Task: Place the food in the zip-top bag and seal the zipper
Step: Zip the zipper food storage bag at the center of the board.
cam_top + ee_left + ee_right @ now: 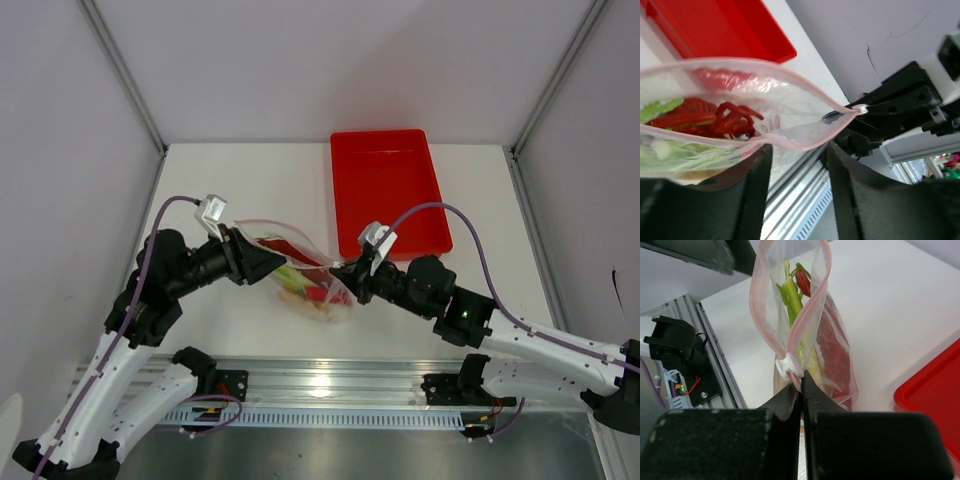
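No text, label, brand, number or sign can be read in any of the three views. In the right wrist view, at about 8 o'clock, a small circuit board (676,384) with a green light shows, but any marking on it is too small to make out.
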You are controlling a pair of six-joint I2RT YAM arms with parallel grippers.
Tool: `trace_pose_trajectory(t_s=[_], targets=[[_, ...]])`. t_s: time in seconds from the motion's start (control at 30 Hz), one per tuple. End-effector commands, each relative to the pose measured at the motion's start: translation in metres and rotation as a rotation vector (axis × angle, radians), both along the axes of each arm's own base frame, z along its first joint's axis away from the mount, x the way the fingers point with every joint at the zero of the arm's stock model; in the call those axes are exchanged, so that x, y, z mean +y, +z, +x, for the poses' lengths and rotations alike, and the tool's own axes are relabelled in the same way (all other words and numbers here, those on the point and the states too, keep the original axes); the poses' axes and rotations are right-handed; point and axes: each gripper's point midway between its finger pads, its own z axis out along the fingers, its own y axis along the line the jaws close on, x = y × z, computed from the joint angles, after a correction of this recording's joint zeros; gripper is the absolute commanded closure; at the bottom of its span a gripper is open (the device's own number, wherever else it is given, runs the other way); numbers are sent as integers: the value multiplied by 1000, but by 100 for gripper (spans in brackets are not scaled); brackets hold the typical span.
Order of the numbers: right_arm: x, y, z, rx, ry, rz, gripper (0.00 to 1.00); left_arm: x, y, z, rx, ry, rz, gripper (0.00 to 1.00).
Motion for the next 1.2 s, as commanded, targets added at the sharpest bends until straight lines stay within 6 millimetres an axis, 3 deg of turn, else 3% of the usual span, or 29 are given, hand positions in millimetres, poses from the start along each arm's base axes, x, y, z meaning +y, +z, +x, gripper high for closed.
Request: trace_pose_trajectory(t_s=[0.0,0.1,0.23,0.33,0.47,0.6,0.63,0.93,1.03,1.17], targets=[[2,13,-6,63,59,64,100,4,60,-3,-271,-18,-42,47],[2,7,-1,115,55,73,100,-5,89,-11,-376,-99,-65,42],[6,5,-7,165,109,81,100,-25,109,-23,-516,-233,-47,32],[8,3,-7,210,138,73,100,-46,111,-28,-582,-325,3,30],[11,4,-4,243,151,56,100,-71,99,-26,-665,-415,91,30],[8,5,-5,277,158,28,100,-80,85,-27,-773,-491,183,28],[7,7,-4,277,158,31,100,-80,73,-26,-734,-513,221,29],[7,17,-6,276,207,41,100,-95,64,-18,-715,-592,260,33],[5,18,-6,268,211,47,100,-101,57,-17,-677,-625,274,41],[2,19,-5,270,215,61,100,-105,54,-25,-651,-696,257,42]])
